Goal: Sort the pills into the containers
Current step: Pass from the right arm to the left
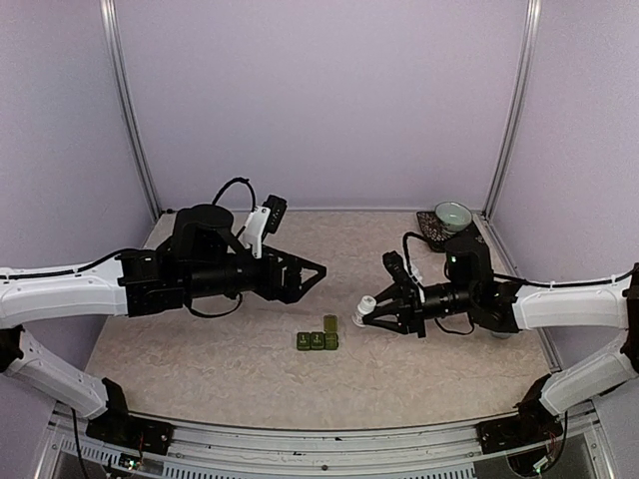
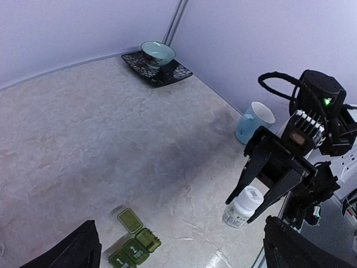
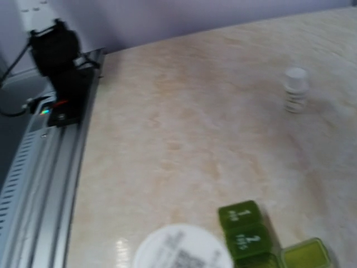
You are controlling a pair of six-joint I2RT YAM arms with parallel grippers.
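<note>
Containers (image 1: 318,339) sit with one lid open, contents unclear; right end effector (image 1: 363,317) grips white bottle (image 2: 242,205), left end effector (image 1: 315,281) gapes.

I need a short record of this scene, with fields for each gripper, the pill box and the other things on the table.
left gripper: open, holding nothing
right gripper: shut on a white bottle
pill box: on the table between the grippers, three joined green compartments, one end lid open
bowl: on a dark saucer, far right corner
mug: pale blue, upright, near the right arm
small bottle: white, upright, alone, seen only by the right wrist camera
</note>
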